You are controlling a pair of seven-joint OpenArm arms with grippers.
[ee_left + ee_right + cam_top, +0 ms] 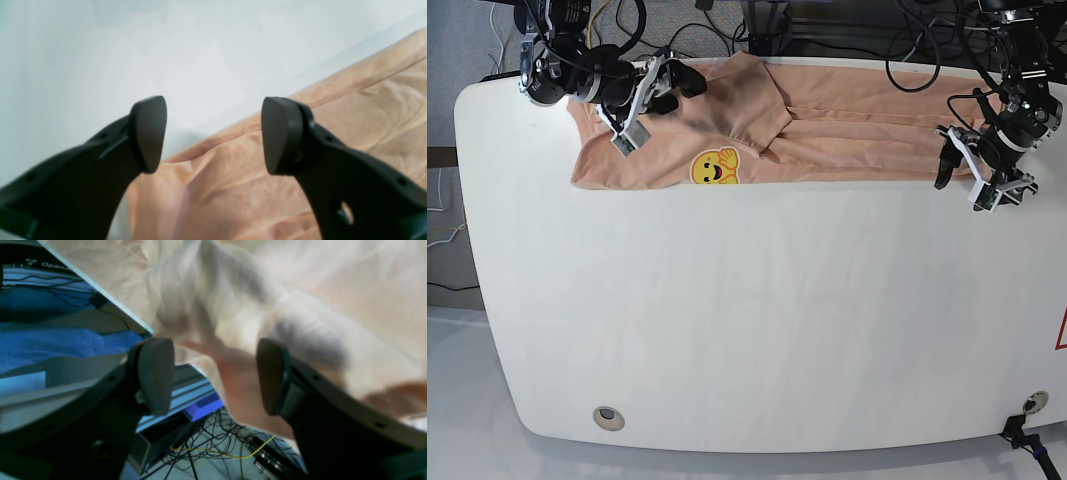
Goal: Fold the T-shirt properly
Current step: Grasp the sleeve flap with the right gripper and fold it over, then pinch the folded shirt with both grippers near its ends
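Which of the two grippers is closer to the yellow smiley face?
The right gripper, on the base view's left, just above the print; the left gripper is far across the shirt.

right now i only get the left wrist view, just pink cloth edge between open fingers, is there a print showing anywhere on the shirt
Observer: Yes. The base view shows a yellow smiley print on the T-shirt, near its front edge.
Operator: and the right gripper, open or shut
Observer: The right gripper is open; its own wrist view shows its fingertips well apart.
Operator: is all the cloth on the table over there
Observer: No. In the right wrist view, part of the shirt hangs past the table's edge.
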